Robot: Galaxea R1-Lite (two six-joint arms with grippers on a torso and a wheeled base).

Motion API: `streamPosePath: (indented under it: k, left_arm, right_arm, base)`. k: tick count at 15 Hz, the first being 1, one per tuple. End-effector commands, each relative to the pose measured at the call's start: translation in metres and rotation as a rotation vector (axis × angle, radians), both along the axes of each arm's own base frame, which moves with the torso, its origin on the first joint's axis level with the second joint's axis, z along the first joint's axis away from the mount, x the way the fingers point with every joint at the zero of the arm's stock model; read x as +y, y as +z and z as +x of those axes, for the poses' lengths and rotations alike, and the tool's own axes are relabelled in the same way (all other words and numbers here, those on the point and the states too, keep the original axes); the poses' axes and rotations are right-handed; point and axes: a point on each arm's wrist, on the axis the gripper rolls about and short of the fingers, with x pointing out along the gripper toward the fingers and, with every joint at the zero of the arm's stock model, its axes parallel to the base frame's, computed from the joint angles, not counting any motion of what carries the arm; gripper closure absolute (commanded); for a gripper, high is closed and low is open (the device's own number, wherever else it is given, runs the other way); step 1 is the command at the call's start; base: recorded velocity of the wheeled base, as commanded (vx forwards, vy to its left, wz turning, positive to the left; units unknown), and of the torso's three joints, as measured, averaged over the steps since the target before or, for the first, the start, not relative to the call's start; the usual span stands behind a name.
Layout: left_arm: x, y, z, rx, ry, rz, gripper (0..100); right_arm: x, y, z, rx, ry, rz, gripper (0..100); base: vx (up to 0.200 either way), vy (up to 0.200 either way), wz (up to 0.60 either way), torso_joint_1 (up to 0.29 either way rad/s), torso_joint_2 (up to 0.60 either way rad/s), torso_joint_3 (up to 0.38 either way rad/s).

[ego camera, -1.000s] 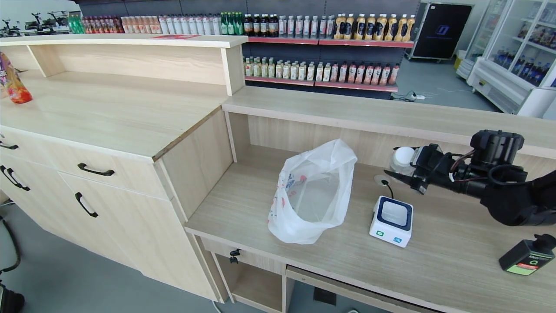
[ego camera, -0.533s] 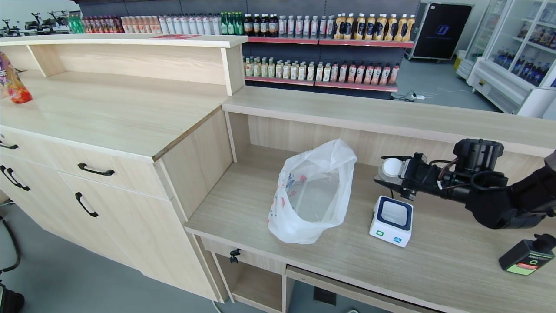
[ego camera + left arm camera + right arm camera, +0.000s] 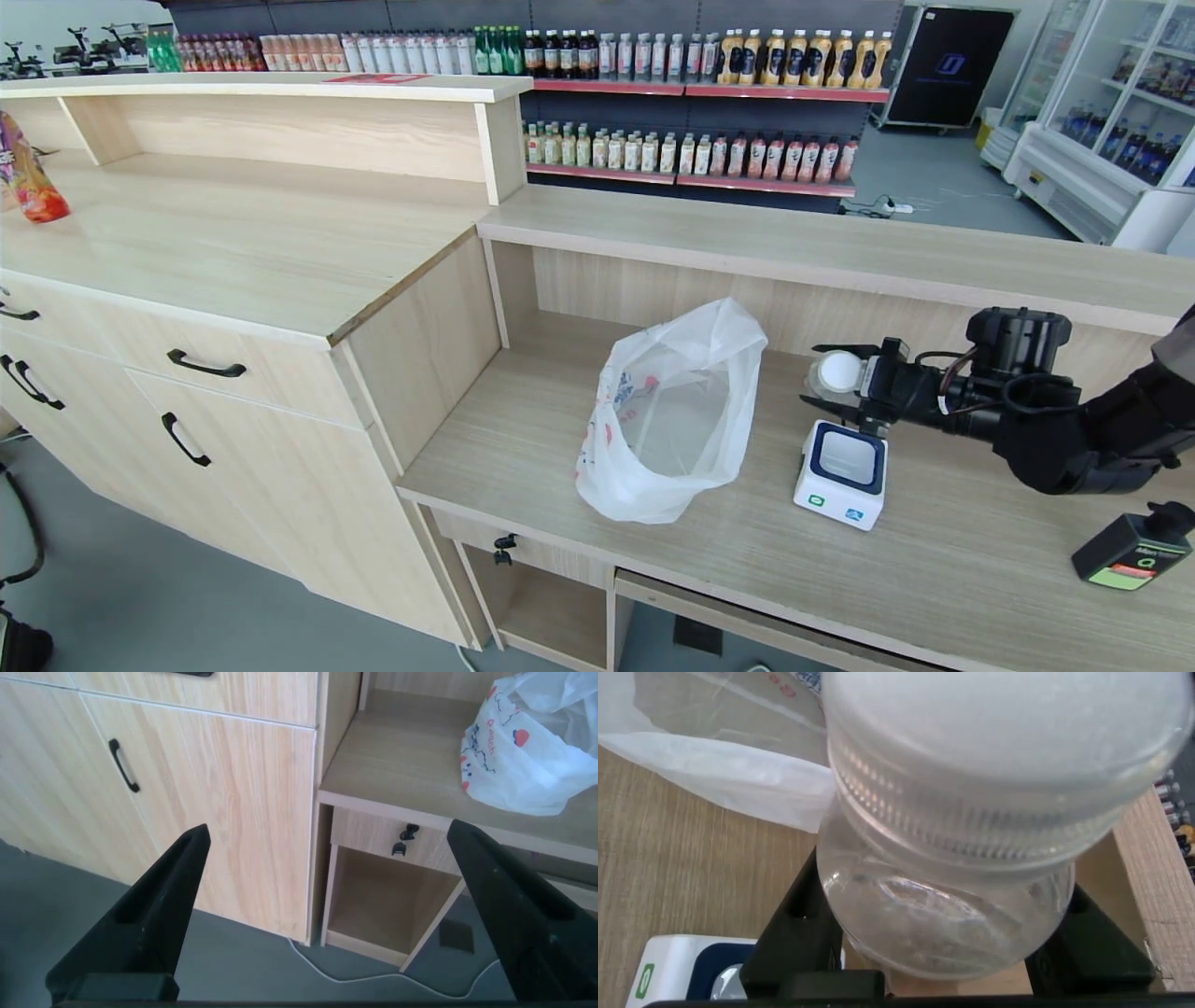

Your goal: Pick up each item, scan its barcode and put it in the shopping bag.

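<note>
Head view has the right pincer (image 3: pixel 821 375) pinching a clear white-capped bottle (image 3: pixel 838 371) just behind the white scanner (image 3: pixel 843 473) on the wooden surface (image 3: pixel 934 560), the open shopping bag (image 3: pixel 674 411) near on its left, while the left pincer (image 3: pixel 329 833) hangs spread beside the cabinet (image 3: pixel 234 765).

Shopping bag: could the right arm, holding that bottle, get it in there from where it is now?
Probably yes. The right arm holds the white-capped bottle in its jaws near the scanner, and the shopping bag stands open just beside it, with nothing between them.
</note>
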Motion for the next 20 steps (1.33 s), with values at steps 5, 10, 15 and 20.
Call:
streamPosePath:
  k: [5,10,15,20]
  left_arm:
    - [0.0000,0.0000,0.0000,-0.001,0.000,0.000,0]
    - [0.0000,0.0000,0.0000,-0.001,0.000,0.000,0]
    - [0.0000,0.0000,0.0000,-0.001,0.000,0.000,0]
    - [0.0000,0.0000,0.0000,-0.001,0.000,0.000,0]
  right_arm:
    - [-0.0103,-0.0050,0.0018,0.007,-0.024,-0.007,100]
    - [-0.0102,-0.0084,-0.0003,0.013,-0.021,-0.019,100]
    - [-0.0096,-0.0111,-0.0020,0.023,-0.020,-0.024,100]
    - [-0.0096,-0.0113,-0.0027,0.027,-0.020,-0.023,100]
  base:
    - [0.000,0.000,0.00,0.000,0.00,0.000]
    - [0.000,0.000,0.00,0.000,0.00,0.000]
    - [0.000,0.000,0.00,0.000,0.00,0.000]
    - [0.000,0.000,0.00,0.000,0.00,0.000]
